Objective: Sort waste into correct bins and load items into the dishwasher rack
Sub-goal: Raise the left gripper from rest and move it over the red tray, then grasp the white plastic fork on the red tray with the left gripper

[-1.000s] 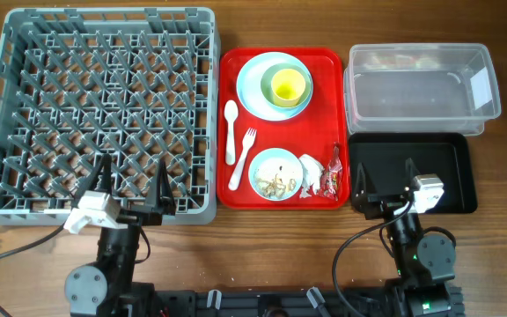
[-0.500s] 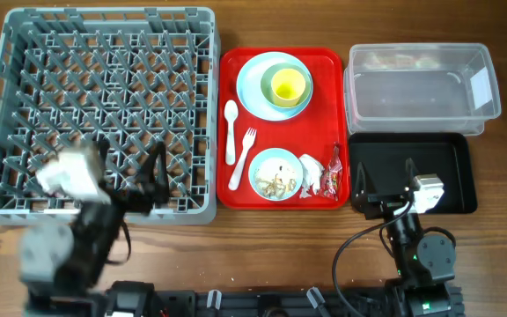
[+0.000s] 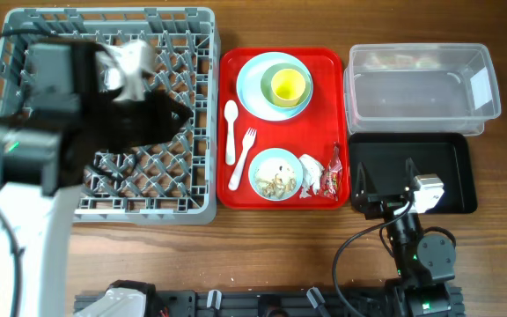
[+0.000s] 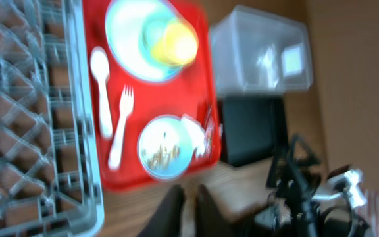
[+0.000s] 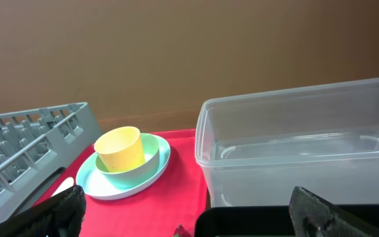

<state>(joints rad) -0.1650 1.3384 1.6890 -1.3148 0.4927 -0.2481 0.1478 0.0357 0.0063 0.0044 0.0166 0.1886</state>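
While the left arm hangs blurred above the rack, which sits just left of the red tray, every dish and scrap lies on that tray. The left gripper points toward the tray's left edge from over the rack's right part. In the wrist view its fingers are drawn nearly together, with only a thin gap and nothing between them (motion blur softens the outline).

At the tray's far end the plate carries the green bowl, and the cup stands upright inside that bowl. Along the tray's left side the spoon and fork lie side by side, handles toward the near edge. At the tray's near end the small blue bowl holds the crumbs. The napkin touches that bowl's right side, and the wrapper lies just beyond it, by the tray's right rim.

Right of the tray's far half stands the clear tub. Right of its near half lies the black tray. The right gripper hovers over that black tray's end nearest the red tray, its fingers spread wide and holding nothing.
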